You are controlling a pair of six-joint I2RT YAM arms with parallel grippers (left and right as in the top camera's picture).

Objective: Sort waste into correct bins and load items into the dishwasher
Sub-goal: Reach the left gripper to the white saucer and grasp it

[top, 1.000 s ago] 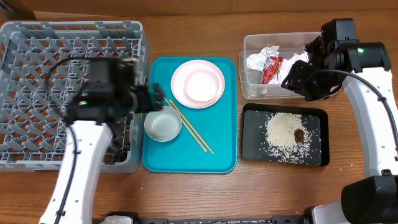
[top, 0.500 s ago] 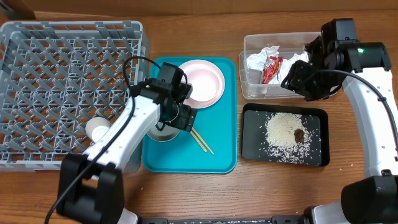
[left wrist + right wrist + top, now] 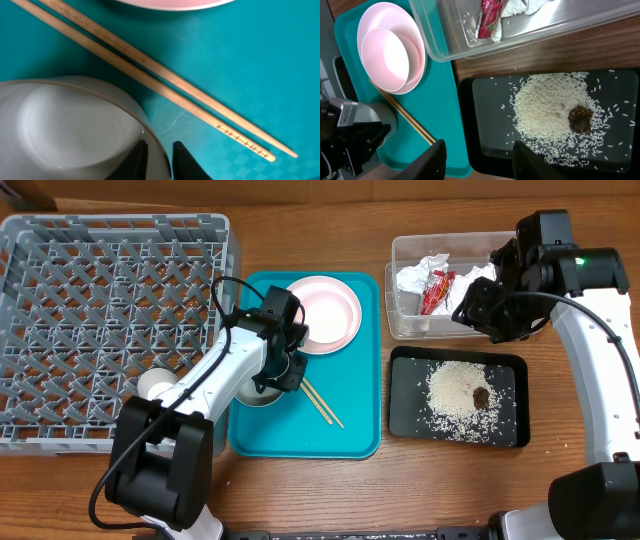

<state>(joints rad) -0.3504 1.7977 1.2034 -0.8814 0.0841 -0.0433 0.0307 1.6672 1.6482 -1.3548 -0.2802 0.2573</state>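
My left gripper (image 3: 159,160) is down on the teal tray and shut on the rim of the grey bowl (image 3: 65,125), one finger inside and one outside. The arm hides most of that bowl (image 3: 252,393) from overhead. The chopsticks (image 3: 165,80) lie just beyond it, and the pinkish-white bowl (image 3: 322,315) sits on the pink plate (image 3: 343,332). A small white cup (image 3: 155,387) stands in the dishwasher (image 3: 100,300). My right gripper (image 3: 479,160) hangs open and holds nothing, above the clear tub (image 3: 405,322), which holds the napkin (image 3: 420,275) and the red wrapper (image 3: 437,290).
The black tray (image 3: 505,430) holds the rice (image 3: 455,390) and the brown scrap (image 3: 482,396). The teal serving tray (image 3: 350,425) lies between the rack and the two bins. Bare wooden table runs along the front edge.
My left arm swung from over the rack to the teal tray, leaving the cup in the rack, and its jaws closed on the grey bowl's rim. The right arm stayed put.
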